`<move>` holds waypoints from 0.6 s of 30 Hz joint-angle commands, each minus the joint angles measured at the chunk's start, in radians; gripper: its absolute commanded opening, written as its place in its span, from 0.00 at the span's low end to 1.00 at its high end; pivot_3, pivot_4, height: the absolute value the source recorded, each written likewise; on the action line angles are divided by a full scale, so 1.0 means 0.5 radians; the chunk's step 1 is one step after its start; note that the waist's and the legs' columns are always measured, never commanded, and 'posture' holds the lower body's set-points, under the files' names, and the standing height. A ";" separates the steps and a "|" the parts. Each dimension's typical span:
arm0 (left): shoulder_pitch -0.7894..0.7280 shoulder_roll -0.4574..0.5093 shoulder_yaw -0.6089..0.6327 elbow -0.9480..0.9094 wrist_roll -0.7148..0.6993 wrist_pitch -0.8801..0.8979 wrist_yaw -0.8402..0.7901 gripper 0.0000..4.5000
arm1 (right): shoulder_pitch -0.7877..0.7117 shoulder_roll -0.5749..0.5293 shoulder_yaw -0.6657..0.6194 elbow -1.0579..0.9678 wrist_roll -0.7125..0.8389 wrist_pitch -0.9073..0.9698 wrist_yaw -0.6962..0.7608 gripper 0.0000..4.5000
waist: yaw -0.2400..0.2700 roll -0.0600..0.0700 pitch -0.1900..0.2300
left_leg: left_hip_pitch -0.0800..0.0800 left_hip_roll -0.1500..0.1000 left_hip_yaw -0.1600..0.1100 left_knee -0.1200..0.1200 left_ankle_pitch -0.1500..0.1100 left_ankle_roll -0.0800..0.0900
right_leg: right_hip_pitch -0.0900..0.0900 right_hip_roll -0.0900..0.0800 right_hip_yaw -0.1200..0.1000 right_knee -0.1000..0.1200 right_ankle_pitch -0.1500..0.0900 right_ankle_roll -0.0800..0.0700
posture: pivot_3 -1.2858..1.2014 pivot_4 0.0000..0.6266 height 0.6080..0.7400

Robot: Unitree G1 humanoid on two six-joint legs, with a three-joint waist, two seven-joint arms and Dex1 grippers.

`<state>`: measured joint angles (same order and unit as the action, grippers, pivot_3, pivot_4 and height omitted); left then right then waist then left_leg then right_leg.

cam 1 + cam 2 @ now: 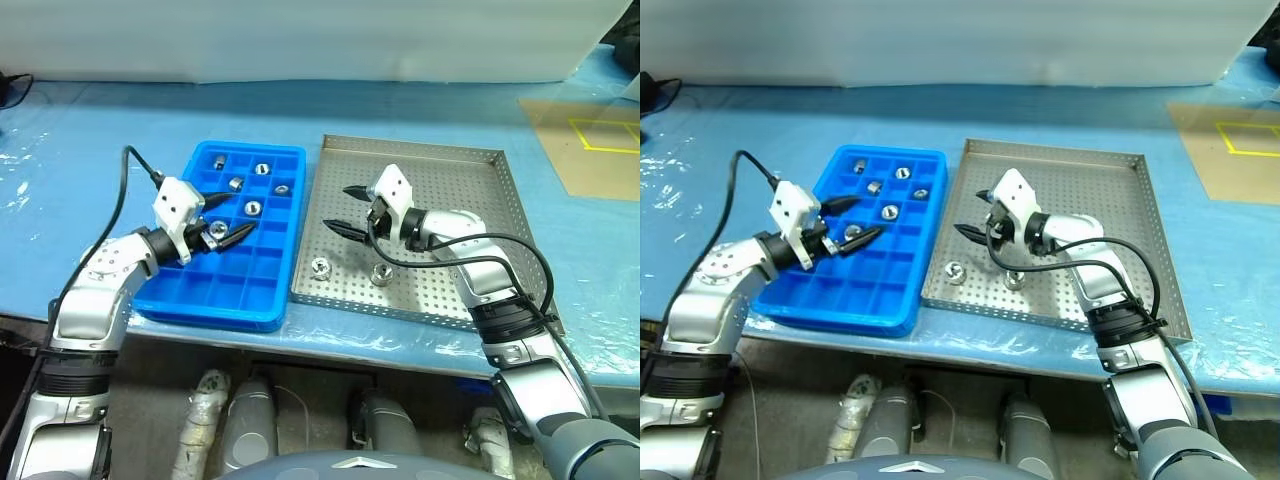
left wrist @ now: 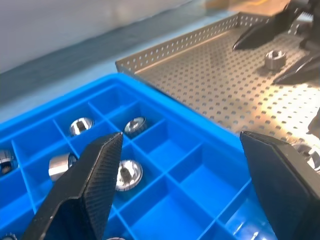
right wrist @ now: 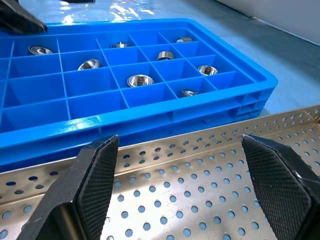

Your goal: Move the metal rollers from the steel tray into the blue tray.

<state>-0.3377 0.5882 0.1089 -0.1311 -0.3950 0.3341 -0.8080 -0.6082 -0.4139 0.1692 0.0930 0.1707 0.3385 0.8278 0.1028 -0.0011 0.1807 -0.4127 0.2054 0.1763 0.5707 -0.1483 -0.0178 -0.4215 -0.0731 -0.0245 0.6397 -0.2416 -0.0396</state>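
On blue-covered table (image 1: 80, 150), blue tray (image 1: 262, 312) with eight metal rollers (image 1: 253, 208), steel tray (image 1: 480, 200) with three.

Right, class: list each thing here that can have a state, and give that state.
left gripper: open, empty, over the blue tray.
right gripper: open, empty, over the steel tray.
blue tray: several metal rollers in its compartments.
steel tray: three rollers left, two near its front edge.

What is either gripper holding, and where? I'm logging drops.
Nothing. The left gripper is open over the blue tray; the right gripper is open over the steel tray.
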 commanded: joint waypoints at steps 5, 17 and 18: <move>-0.171 -0.064 -0.189 0.010 -0.006 -0.008 -0.143 0.88 | 0.071 -0.150 -0.161 -0.203 0.046 0.040 -0.028 0.90 | -0.015 0.000 0.000 | 0.001 0.000 0.000 0.002 0.003 -0.004 | 0.001 0.000 0.002 0.000 0.000 0.000 | 0.50 0.24 1.00; -0.699 -0.455 -0.515 0.918 0.260 -0.450 -0.371 0.88 | 0.513 -0.310 -0.460 -0.763 0.080 0.328 -0.282 0.90 | -0.091 0.000 0.000 | 0.004 -0.002 0.003 0.005 0.002 -0.003 | 0.006 0.002 0.006 -0.001 0.002 0.003 | 0.40 0.24 1.00; -0.737 -0.497 -0.527 0.987 0.275 -0.480 -0.384 0.88 | 0.541 -0.314 -0.482 -0.801 0.085 0.352 -0.306 0.90 | -0.106 0.000 -0.001 | 0.005 -0.002 0.004 0.006 0.002 -0.002 | 0.006 0.002 0.007 -0.001 0.002 0.003 | 0.40 0.24 1.00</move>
<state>-0.6695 0.3536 -0.1433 0.3297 -0.2727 0.1395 -0.9839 -0.3467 -0.5580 -0.0289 -0.2414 0.1971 0.4994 0.6990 0.0500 -0.0009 0.1804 -0.4103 0.2044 0.1782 0.5735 -0.1475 -0.0187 -0.4184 -0.0723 -0.0211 0.6392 -0.2408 -0.0382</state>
